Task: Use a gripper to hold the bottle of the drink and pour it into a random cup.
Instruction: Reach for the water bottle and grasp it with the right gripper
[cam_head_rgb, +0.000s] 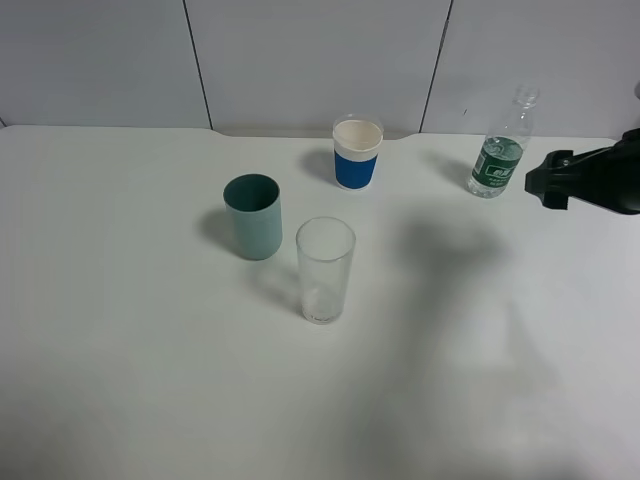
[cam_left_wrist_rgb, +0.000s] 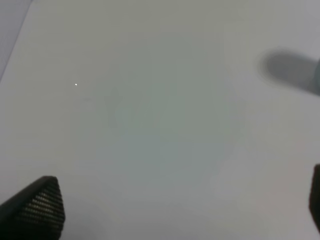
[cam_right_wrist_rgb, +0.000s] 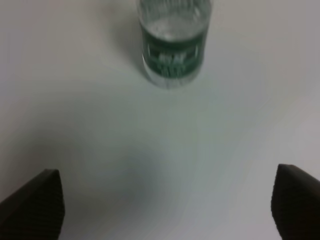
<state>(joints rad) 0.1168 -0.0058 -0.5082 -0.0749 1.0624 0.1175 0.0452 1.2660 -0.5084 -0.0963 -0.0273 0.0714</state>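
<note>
plainly, the black right gripper (cam_right_wrist_rgb: 169, 202), spread empty, sits at three o'clock of the uncapped green-labelled clear plastic bottle (cam_head_rgb: 497, 160); an off-centre closing could spill it.

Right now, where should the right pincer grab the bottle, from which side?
Green-labelled body of the bottle, level from its right in the high view, where the open right pincer faces it. It stands upright, uncapped; the neck is narrower.

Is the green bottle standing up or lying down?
Standing up: the bottle sits on its base on the table, neck pointing up.
</note>
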